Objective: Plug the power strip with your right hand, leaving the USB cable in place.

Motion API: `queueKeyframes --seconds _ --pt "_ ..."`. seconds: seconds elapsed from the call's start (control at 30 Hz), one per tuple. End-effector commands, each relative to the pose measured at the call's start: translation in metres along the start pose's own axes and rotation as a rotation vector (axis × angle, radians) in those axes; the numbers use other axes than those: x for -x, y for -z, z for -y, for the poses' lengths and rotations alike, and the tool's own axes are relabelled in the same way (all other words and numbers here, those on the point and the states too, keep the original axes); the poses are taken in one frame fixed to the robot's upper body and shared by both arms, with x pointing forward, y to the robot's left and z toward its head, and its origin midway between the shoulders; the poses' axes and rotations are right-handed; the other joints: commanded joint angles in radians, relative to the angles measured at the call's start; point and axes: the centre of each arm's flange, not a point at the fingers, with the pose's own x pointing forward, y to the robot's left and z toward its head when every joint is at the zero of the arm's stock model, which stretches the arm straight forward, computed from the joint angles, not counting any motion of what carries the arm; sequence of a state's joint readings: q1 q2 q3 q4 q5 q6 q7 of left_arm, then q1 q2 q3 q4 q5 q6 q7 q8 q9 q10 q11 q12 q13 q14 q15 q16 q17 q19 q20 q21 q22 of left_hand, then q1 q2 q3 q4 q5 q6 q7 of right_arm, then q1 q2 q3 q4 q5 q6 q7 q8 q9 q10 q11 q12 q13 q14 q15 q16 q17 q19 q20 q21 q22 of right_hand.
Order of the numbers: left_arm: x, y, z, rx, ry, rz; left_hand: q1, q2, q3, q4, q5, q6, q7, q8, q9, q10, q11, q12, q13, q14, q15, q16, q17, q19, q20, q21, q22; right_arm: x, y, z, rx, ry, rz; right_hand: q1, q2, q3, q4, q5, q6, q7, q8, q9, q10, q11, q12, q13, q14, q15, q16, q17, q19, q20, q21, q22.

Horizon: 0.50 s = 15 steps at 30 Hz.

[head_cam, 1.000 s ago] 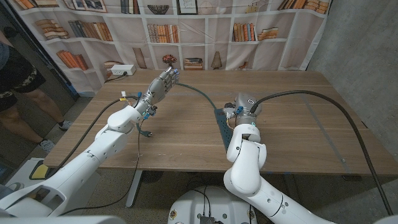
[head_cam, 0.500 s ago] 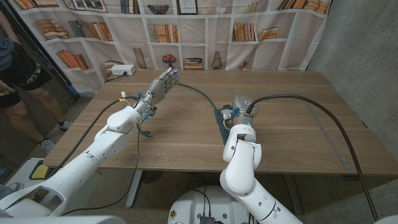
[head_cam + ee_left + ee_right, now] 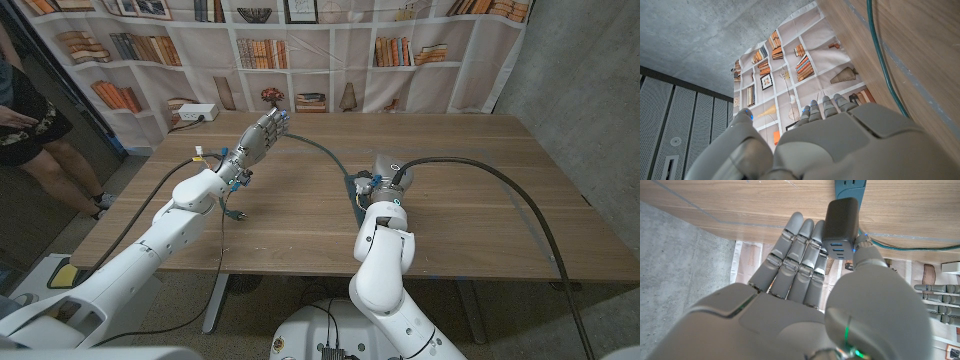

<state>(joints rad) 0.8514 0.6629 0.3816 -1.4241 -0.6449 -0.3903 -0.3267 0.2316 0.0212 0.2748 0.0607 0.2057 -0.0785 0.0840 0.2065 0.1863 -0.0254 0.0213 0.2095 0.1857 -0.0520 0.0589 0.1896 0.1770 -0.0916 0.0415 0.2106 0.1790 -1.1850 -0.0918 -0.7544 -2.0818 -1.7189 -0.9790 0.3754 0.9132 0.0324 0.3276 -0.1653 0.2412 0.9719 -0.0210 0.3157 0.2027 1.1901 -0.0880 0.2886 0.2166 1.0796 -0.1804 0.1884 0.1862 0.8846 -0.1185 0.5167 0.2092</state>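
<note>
Head view: the wooden counter (image 3: 300, 215) spans the middle of the frame, with a printed bookshelf backdrop (image 3: 300, 50) across the top. The right hand (image 3: 385, 172) sits just right of centre, its grey back in view beyond its own white forearm. The dark blue-green power strip (image 3: 353, 192) lies on the counter directly beside that hand, on its left in the picture; its green cable (image 3: 315, 148) curves up and left toward the left hand. The left hand (image 3: 262, 135) is raised above the counter at upper centre-left, fingers extended and close together, holding nothing. A thick black cable (image 3: 520, 200) arcs from the right wrist to the lower right corner. A white box (image 3: 195, 113) rests at the counter's far left corner. A person (image 3: 25, 110) stands at the left edge.

Right wrist view: the right hand (image 3: 805, 270) holds a black charger block (image 3: 841, 217) between thumb and fingers. The block's far end is touching or just short of the power strip (image 3: 850, 185) at the upper edge of the frame; which cannot be told.

Left wrist view: the left hand (image 3: 825, 130) occupies the lower frame, fingers straight, with the green cable (image 3: 882, 55) running across the counter at upper right.
</note>
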Motion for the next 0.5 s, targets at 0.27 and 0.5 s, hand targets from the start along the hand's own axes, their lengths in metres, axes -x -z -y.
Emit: queueKeyframes --seconds 0.27,0.5 --pt "-0.0029 -0.0005 0.0000 -0.005 -0.002 -0.004 0.006 -0.007 0.004 -0.003 -0.006 0.008 0.004 -0.003 0.002 0.005 0.001 -0.001 0.004 0.009 0.002 -0.003 0.003 -0.005 0.003 -0.003 0.004 -0.0048 -0.0032 -0.0079 0.009 -0.017 0.010 0.012 0.017 0.058 0.007 0.019 0.157 -0.142 0.004 0.002 0.106 -0.104 0.005 0.009 -0.004 -0.046 -0.007 -0.001 -0.022 -0.049 0.004 0.000" --pt "-0.0046 -0.0005 0.0008 -0.004 0.001 -0.004 0.007 -0.006 0.003 -0.004 -0.007 0.008 0.004 -0.004 0.002 0.006 -0.001 -0.001 0.004 0.008 0.001 -0.004 0.003 -0.005 0.004 -0.003 0.004 -0.0072 -0.0039 -0.0109 0.016 -0.034 0.003 0.009 0.018 0.063 0.007 0.025 0.157 -0.141 0.004 0.002 0.107 -0.104 0.005 0.011 -0.009 -0.046 -0.007 0.000 -0.025 -0.048 0.006 -0.002"
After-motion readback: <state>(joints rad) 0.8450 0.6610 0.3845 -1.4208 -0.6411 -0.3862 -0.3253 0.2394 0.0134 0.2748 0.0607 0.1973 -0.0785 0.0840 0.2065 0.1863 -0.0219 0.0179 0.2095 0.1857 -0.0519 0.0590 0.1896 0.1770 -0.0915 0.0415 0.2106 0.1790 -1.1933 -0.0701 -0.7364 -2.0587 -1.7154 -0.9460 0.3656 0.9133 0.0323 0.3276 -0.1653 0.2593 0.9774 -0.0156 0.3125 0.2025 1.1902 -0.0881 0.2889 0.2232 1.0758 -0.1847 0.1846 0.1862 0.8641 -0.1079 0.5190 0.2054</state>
